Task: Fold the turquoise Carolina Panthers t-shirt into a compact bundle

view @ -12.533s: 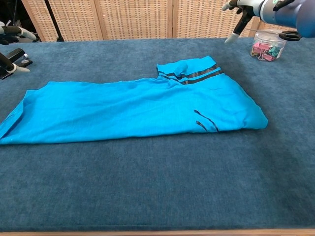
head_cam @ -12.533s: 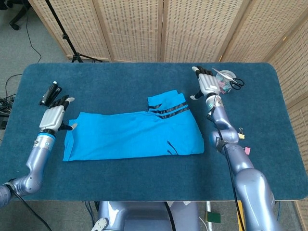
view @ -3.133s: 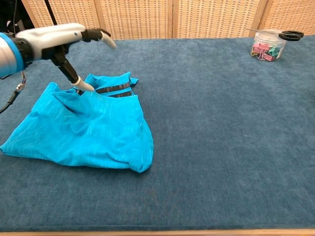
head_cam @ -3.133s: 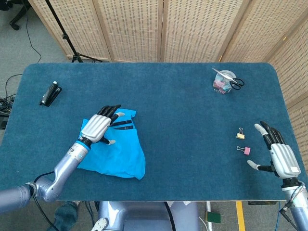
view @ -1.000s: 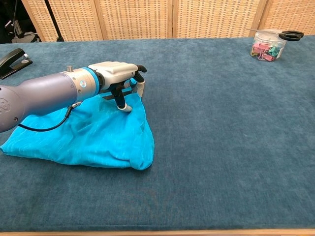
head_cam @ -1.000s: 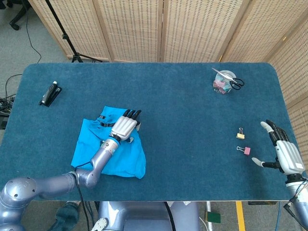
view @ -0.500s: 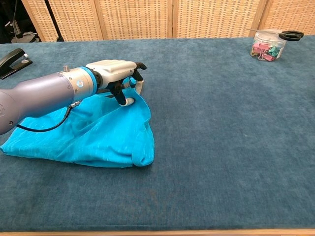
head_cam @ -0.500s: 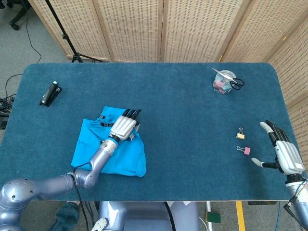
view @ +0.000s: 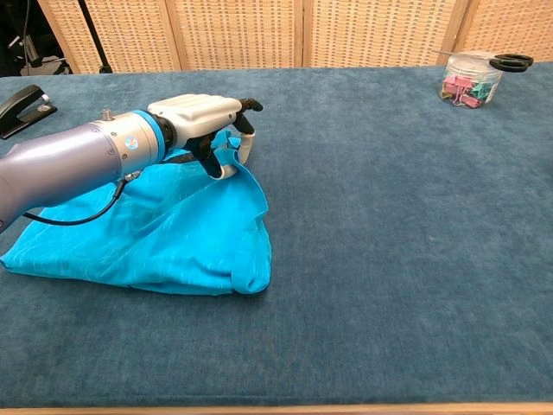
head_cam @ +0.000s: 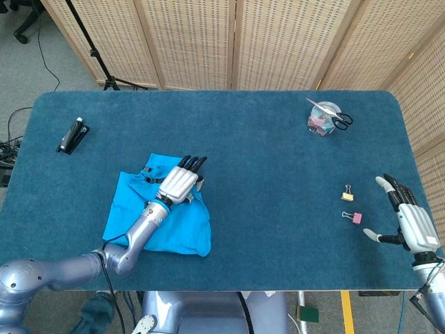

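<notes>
Left robot hand point(view: 205, 121) pinches the raised far-right edge of the soft, light, limp turquoise cotton t-shirt point(view: 164, 233); right robot hand point(head_cam: 411, 223) spread.

Left hand point(view: 210, 124) pinches the folded t-shirt's point(view: 181, 242) lifted far edge

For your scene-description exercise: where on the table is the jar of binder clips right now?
The jar of binder clips stands near the table's far right corner in the head view, with black scissors resting on top, far from the t-shirt.
</notes>
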### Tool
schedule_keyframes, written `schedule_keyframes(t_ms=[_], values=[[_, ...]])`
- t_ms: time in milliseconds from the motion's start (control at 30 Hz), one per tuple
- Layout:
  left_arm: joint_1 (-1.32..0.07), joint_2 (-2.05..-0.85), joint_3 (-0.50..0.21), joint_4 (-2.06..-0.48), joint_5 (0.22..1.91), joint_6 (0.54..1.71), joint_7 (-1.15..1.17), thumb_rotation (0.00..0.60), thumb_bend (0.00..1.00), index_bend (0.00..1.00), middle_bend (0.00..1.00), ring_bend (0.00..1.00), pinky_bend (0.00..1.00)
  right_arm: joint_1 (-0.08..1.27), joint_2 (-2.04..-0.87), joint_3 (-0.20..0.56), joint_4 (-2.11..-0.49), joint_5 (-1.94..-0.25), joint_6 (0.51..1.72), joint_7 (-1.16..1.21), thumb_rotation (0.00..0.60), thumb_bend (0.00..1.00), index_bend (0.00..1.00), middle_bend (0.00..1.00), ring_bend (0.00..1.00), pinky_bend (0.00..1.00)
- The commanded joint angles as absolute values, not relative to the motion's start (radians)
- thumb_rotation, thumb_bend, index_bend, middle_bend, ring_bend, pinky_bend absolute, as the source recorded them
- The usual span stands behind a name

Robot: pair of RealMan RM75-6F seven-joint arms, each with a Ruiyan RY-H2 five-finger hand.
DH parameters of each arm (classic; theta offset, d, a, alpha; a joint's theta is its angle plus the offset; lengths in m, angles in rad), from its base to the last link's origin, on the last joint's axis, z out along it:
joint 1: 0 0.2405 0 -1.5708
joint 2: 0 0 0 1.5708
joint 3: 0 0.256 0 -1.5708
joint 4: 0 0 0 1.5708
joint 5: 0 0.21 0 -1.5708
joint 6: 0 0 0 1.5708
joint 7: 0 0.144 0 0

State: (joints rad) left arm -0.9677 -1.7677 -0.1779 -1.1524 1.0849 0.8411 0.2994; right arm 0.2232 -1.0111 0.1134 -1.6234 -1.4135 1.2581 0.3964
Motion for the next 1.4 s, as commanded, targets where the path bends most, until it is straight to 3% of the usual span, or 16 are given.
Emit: schedule_keyframes(t_ms=[33, 233, 900, 1000, 1067, 1133, 1400], values=[[-0.962, -1.756, -0.158, -1.148, 1.166, 0.883, 0.277, 0.600, 0.40, 0.63, 0.00, 0.00, 0.00, 0.224, -1.011, 0.113, -1.624, -1.415, 1.257, 0.396, 0.600, 0.00, 0.00, 0.00, 0.00, 0.00], [-0.968, -1.764, -0.136, -1.115, 1.276, 0.953, 0.299, 0.600, 0.39, 0.63, 0.00, 0.00, 0.00, 0.224, -1.011, 0.112, -1.626, -1.414, 1.254, 0.393, 0.600, 0.00, 0.00, 0.00, 0.00, 0.00], [-1.004, -1.834, -0.129, -0.995, 1.369, 0.930, 0.324, 0.600, 0.35, 0.62, 0.00, 0.00, 0.00, 0.228, -1.009, 0.111, -1.622, -1.408, 1.242, 0.398, 0.600, 0.00, 0.00, 0.00, 0.00, 0.00], [-1.000, -1.841, -0.134, -0.989, 1.352, 0.916, 0.341, 0.600, 0.28, 0.45, 0.00, 0.00, 0.00, 0.228, -1.009, 0.111, -1.622, -1.407, 1.240, 0.398, 0.600, 0.00, 0.00, 0.00, 0.00, 0.00], [-0.995, -1.845, -0.141, -0.994, 1.333, 0.907, 0.355, 0.600, 0.21, 0.17, 0.00, 0.00, 0.00, 0.229, -1.008, 0.111, -1.622, -1.408, 1.239, 0.398, 0.600, 0.00, 0.00, 0.00, 0.00, 0.00], [-0.991, -1.846, -0.151, -1.003, 1.318, 0.905, 0.364, 0.600, 0.17, 0.03, 0.00, 0.00, 0.00, 0.229, -1.008, 0.111, -1.622, -1.408, 1.239, 0.398, 0.600, 0.00, 0.00, 0.00, 0.00, 0.00], [-0.976, -1.827, -0.182, -1.053, 1.310, 0.937, 0.328, 0.600, 0.07, 0.00, 0.00, 0.00, 0.00, 0.229, -1.008, 0.110, -1.622, -1.410, 1.240, 0.397, 0.600, 0.00, 0.00, 0.00, 0.00, 0.00]])
